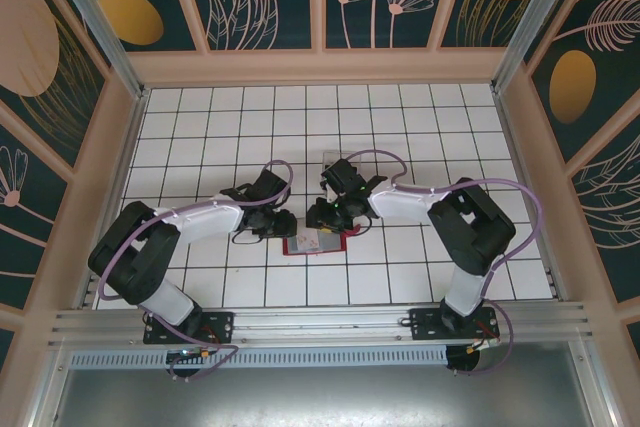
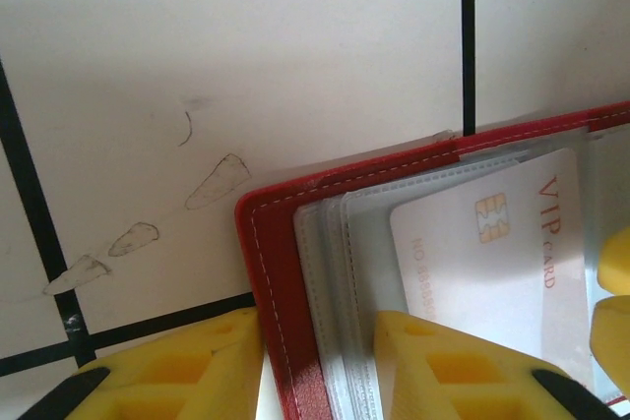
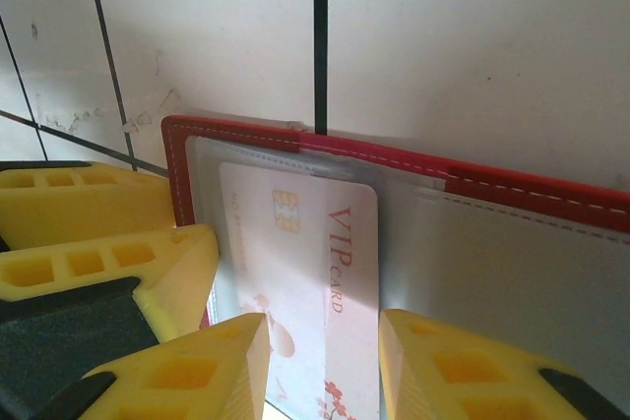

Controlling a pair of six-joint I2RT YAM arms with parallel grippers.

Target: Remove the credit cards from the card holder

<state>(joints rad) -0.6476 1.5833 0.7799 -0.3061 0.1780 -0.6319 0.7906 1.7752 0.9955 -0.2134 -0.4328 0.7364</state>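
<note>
card holder (image 2: 271, 272) edge in left gripper (image 2: 315, 331) | credit card (image 3: 305, 263) between right gripper (image 3: 323, 341) fingers

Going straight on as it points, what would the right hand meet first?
The VIP card in the open card holder, just ahead of the right hand; past it, the holder's red rim. Depth is unclear.

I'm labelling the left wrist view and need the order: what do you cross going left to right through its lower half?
Scuffed white tile → card holder's red edge → clear sleeve edges → VIP card → right tool's yellow fingers.
</note>
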